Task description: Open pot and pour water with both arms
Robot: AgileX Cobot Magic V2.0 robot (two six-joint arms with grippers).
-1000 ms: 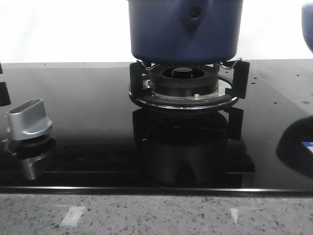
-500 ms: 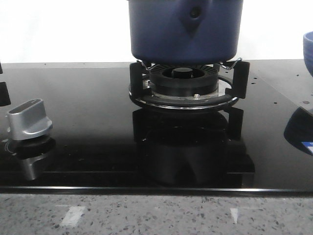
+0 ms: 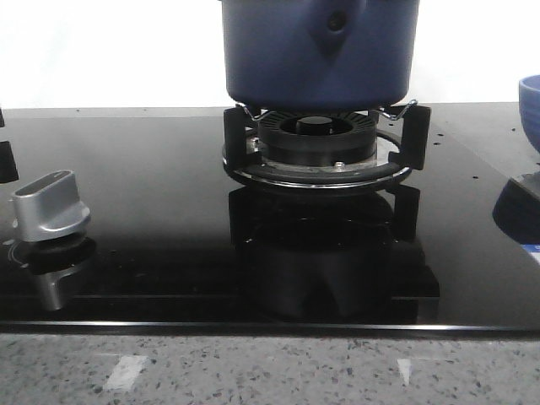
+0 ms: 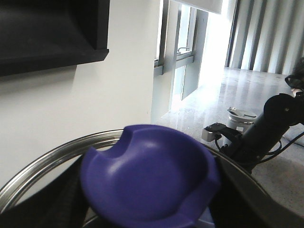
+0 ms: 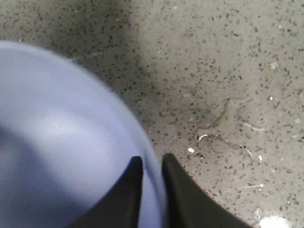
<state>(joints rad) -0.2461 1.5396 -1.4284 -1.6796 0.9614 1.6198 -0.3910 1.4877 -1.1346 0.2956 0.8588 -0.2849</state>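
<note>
The pot (image 3: pixel 319 52) stands on the burner grate (image 3: pixel 319 148) at the top centre of the front view, one pot only, its top cut off by the frame. One silver knob (image 3: pixel 51 207) sits at the left on the black glass hob (image 3: pixel 152 211). One brighter blue bowl (image 3: pixel 530 101) shows at the right edge, well apart from the pot. The right gripper (image 5: pixel 152 166) has its two fingers pinching the bowl's rim over the speckled surface (image 5: pixel 228 71). The left gripper's fingers are hidden behind a blue lid (image 4: pixel 147 180); I cannot tell their state.
</note>
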